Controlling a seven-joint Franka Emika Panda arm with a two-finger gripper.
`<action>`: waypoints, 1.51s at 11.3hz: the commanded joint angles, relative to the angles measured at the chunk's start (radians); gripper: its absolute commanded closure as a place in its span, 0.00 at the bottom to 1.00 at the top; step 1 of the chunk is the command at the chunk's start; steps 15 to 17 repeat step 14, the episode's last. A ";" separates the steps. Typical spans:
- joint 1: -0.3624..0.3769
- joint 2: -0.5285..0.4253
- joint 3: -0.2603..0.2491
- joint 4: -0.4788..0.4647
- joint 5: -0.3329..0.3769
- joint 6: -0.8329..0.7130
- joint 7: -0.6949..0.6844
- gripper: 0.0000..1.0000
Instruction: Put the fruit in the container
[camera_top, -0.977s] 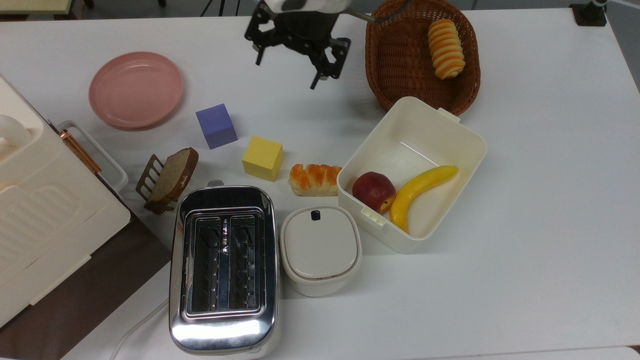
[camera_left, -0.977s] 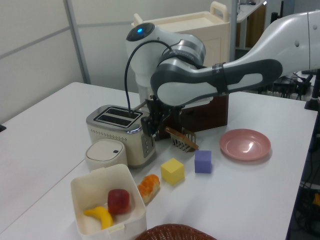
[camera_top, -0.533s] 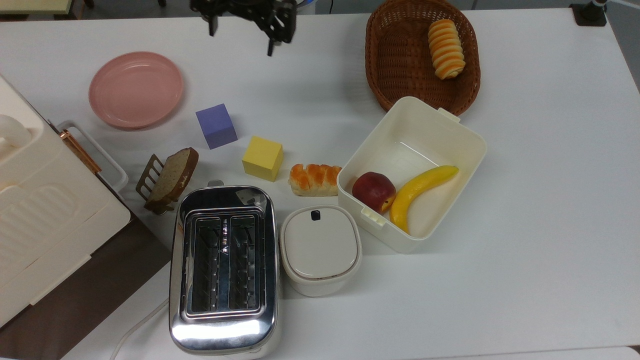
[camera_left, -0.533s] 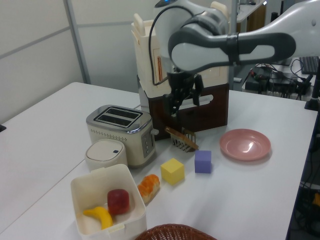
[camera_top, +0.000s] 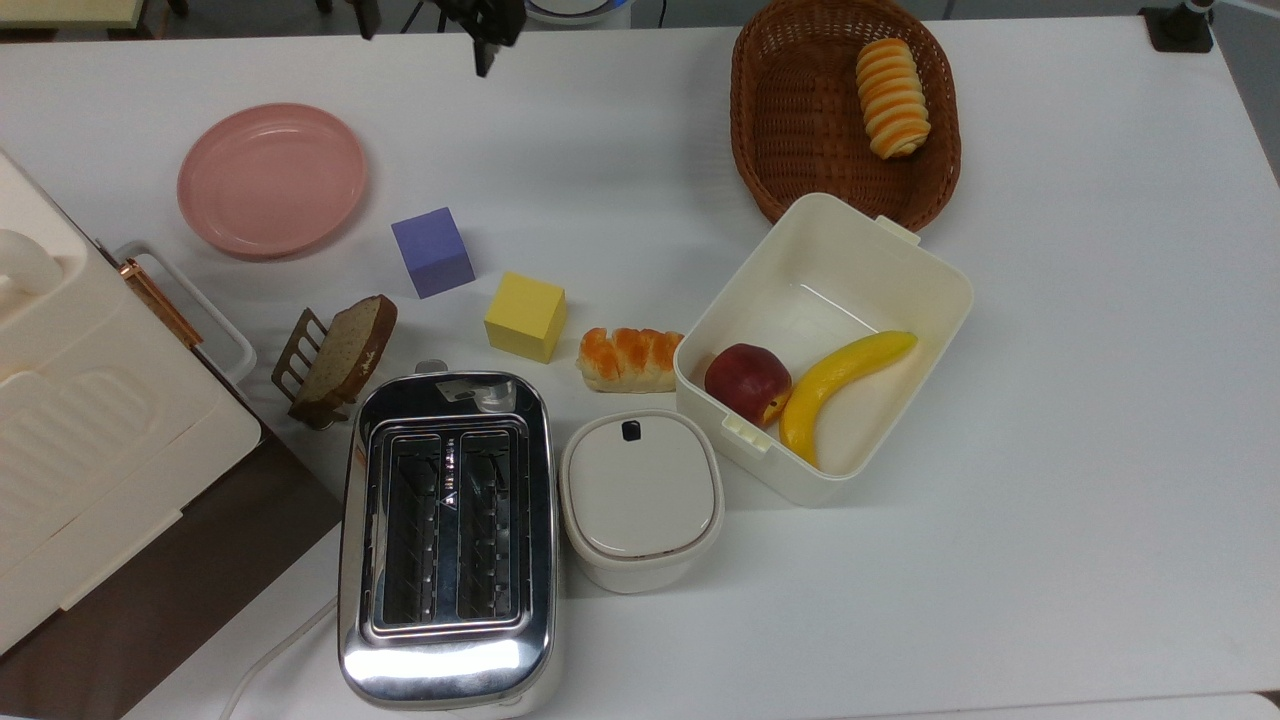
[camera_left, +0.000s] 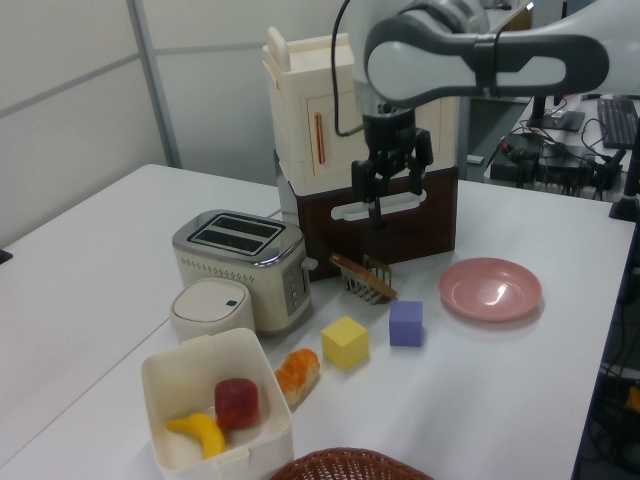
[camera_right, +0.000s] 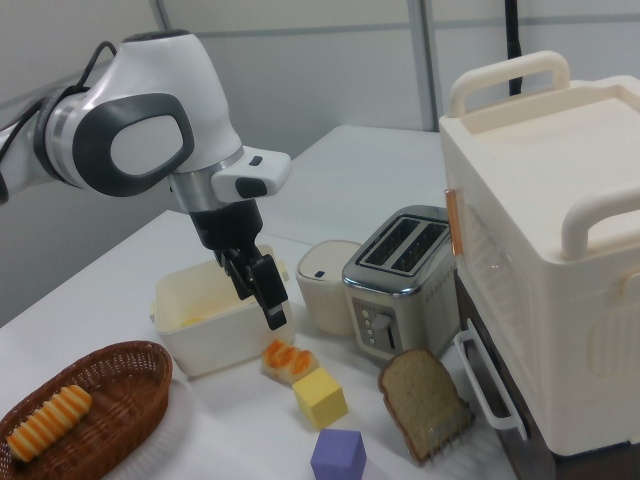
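The round red apple (camera_top: 747, 383) is lying inside the large cream-white square plastic box (camera_top: 940, 273), tucked into the corner at about 8 o'clock in the top view, touching the wall there. A long yellow banana (camera_top: 840, 385) is lying just beside it in the same box, at its 3 o'clock, curving toward the far wall; the half of the box toward 12 o'clock is bare floor.

The black two-finger gripper (camera_left: 392, 186) is hanging well above the white surface (camera_top: 1050, 500), well apart from the box, with its jaws parted and holding nothing. In the top view it (camera_top: 485, 30) is sitting at the upper edge of the frame, at about 10 o'clock from the box.

A brown wicker basket (camera_top: 790, 130) holding a striped orange roll (camera_top: 892, 97) is sitting just beside the box's 12 o'clock corner. An orange-glazed bread roll (camera_top: 628, 358) is touching the box's wall at 9 o'clock, and a smaller white lidded pot (camera_top: 640, 495) is standing near its 7 o'clock corner, next to a chrome toaster (camera_top: 447, 540). From 3 to 6 o'clock of the box the surface is lying open out to its edges.
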 joint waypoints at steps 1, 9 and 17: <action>0.001 -0.039 -0.007 -0.022 0.025 -0.046 -0.022 0.00; -0.019 -0.033 -0.008 -0.016 0.025 -0.062 -0.097 0.00; -0.019 -0.033 -0.008 -0.016 0.027 -0.083 -0.097 0.00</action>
